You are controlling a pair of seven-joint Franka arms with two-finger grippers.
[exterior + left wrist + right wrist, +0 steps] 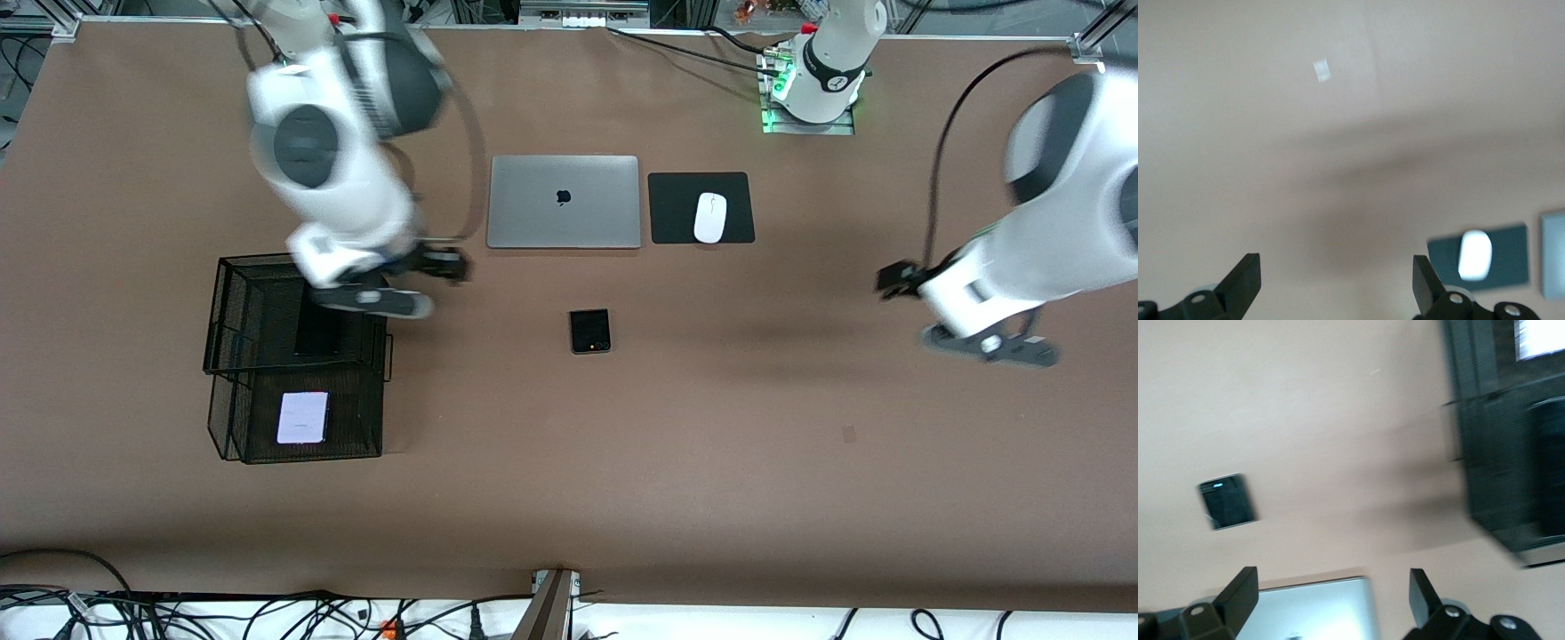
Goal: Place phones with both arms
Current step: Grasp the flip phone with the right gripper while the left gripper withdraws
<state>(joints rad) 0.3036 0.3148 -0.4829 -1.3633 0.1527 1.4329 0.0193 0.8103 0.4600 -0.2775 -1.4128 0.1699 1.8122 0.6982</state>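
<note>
White-lavender phone [302, 418] in the nearer black wire basket [227, 427], long black phone [322, 333] in the adjoining one under the right claw [444, 267], fingers apart and empty, small black phone [589, 331] mid-desk [711, 444] near the silver laptop [564, 202], left claw [892, 280] spread empty over bare desk

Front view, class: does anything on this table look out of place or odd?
One small black phone lies alone on the bare table, nearer the camera than the laptop, while the white phone and a long black one already sit in the mesh basket. Nothing looks damaged.
</note>
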